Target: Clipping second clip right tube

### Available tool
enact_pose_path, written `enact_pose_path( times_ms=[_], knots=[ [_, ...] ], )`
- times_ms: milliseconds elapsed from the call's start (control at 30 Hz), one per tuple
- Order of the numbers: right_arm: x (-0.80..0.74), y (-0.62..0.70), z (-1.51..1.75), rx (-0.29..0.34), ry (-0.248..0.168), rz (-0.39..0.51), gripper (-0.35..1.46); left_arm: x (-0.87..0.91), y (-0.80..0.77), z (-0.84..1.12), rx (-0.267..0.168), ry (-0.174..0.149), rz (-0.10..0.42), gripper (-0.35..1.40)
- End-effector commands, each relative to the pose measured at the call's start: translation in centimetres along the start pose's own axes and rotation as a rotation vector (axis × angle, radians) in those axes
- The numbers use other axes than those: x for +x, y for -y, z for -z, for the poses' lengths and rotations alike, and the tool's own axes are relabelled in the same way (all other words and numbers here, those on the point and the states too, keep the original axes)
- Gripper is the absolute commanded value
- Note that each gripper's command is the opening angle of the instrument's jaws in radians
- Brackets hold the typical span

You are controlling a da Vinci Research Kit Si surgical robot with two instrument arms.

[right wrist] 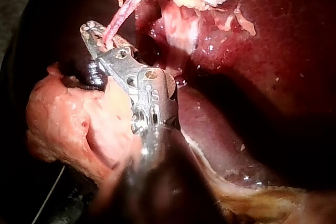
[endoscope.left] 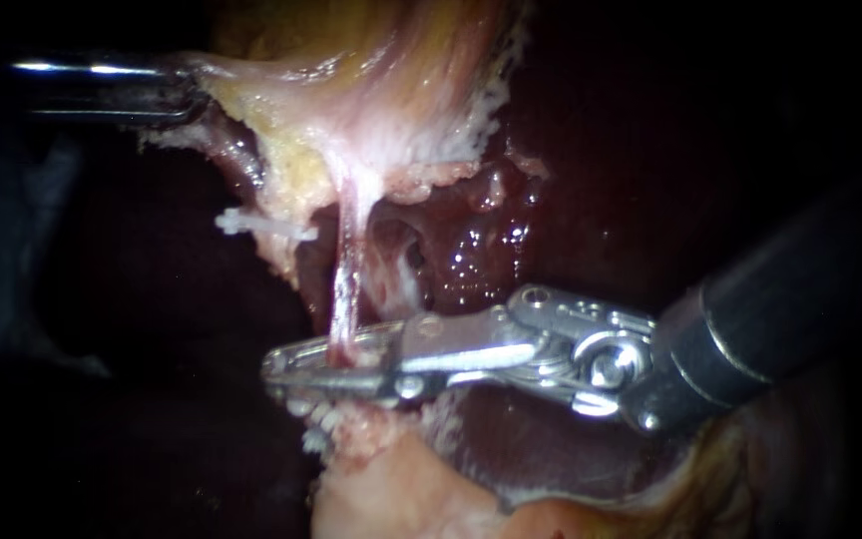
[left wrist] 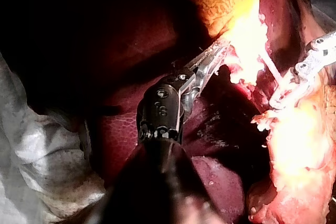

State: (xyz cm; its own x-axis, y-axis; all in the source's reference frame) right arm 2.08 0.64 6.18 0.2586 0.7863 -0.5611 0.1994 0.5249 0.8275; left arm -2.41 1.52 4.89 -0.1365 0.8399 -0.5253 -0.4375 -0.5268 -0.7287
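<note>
The right instrument (endoscope.left: 271, 372) comes in from the right with its shaft sloping down. Its metal claw lies level, pointing across the lower middle of the endoscope view. The claw is nearly closed, with only a thin slit between its two halves, and it grips the right tube (endoscope.left: 348, 269). This tube is a thin pink strand that runs down from the gallbladder (endoscope.left: 371, 80) into the claw, a little back from the tips. In the right wrist view the same strand (right wrist: 119, 17) drops from the pale, bright tissue ahead of the instrument and goes in just behind the claw's tips (right wrist: 92, 30). Right under the claw in the endoscope view is a small white beaded bit, and I cannot tell what it is. Below that lies pale pink tissue (endoscope.left: 391, 489). A white clip (endoscope.left: 261, 227) sits crosswise on the tissue beside the right tube, higher up and apart from the claw. The left instrument (endoscope.left: 190, 95) enters from the upper left, and its claw is closed on the yellowish edge of the gallbladder. The left wrist view shows that claw (left wrist: 220, 51) pinched on brightly lit tissue. Wet, dark red liver (endoscope.left: 571, 200) fills the space behind the tube and the right instrument.
</note>
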Motion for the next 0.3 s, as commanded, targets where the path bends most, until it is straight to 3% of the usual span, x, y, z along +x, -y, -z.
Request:
enact_pose_path(
  times_ms=[33,300],
  knots=[
    [-0.01,0.00,0.01,0.000,0.001,0.001,-0.35,0.00,0.00,0.00,0.000,0.000,0.000,-0.35],
    [-0.02,-0.04,0.04,-0.001,0.001,0.001,-0.35,0.00,0.00,0.00,0.000,0.000,0.000,-0.35]
  ],
)
